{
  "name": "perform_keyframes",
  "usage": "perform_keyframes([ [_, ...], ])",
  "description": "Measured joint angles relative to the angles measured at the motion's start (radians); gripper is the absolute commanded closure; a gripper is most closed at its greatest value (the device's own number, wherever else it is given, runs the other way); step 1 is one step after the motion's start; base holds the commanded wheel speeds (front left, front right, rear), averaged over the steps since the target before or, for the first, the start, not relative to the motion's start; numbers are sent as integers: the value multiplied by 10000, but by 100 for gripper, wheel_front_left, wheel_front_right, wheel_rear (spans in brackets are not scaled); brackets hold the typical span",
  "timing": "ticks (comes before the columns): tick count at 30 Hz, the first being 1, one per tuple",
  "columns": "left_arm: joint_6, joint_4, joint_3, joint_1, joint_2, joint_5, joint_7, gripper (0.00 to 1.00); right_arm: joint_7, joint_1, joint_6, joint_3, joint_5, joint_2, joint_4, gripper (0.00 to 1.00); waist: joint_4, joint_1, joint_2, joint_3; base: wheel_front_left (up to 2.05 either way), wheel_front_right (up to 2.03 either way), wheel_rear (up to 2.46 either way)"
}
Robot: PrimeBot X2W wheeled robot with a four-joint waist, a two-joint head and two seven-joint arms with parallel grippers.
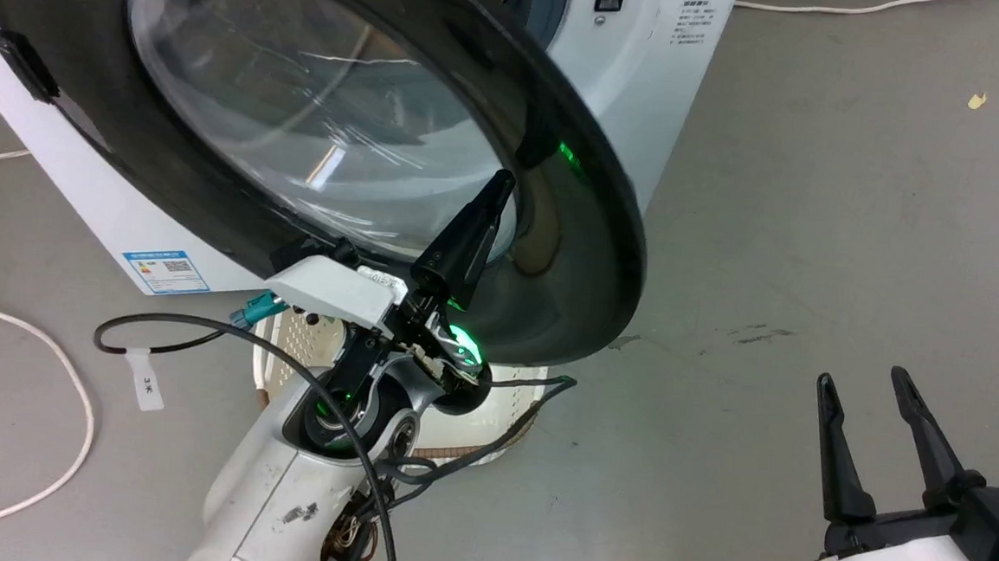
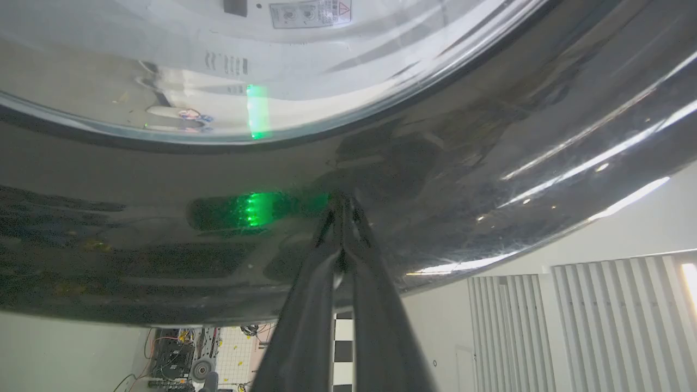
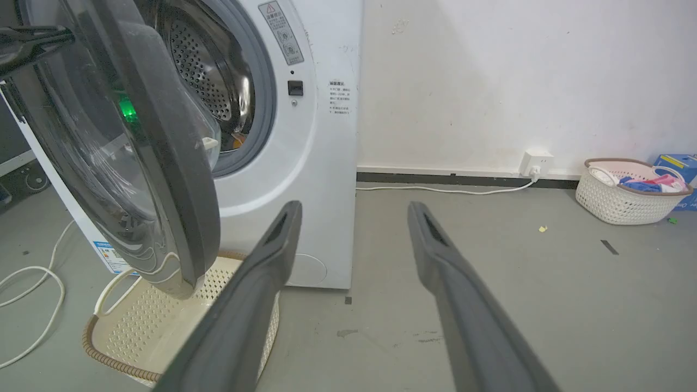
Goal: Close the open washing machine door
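left claw (image 1: 498, 185): fingers shut together, holding nothing, tips apparently touching the washing machine door (image 1: 592, 260), which stands ajar directly ahead. judged stiff, hinged and slippery, with fragile glass: push the black rim, do not pinch. right claw (image 1: 860, 378): spread open, empty, door well left.

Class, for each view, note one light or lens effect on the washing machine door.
Head view: green light reflects off the glossy washing machine door. Left wrist view: glare streaks it near the left gripper. Right wrist view: the green glow reflects off its dark rim.
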Motion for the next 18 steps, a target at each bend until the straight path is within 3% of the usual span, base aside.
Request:
perform_keyframes([
  [7,0,-138,171,290,10,460,-90,100,0,22,0,-59,12,2,21,0,446,-1,0,-275,0,0,0],
  [10,0,-568,324,824,52,1705,-215,100,0,93,0,-157,-56,2,-4,0,758,-2,0,-539,0,0,0],
  [15,-2,-1889,336,1822,780,4591,-1519,100,0,371,0,-299,-59,2,-50,0,1316,-3,0,-1060,0,0,0],
  [16,-2,-2088,311,2008,1053,5283,-2000,0,0,402,0,-328,-75,2,-65,0,1427,-3,-1,-1166,0,0,0],
  [18,-2,-2324,186,2421,1662,6640,-2970,0,0,455,0,-385,-86,0,-104,0,1629,-3,0,-1371,0,0,0],
])
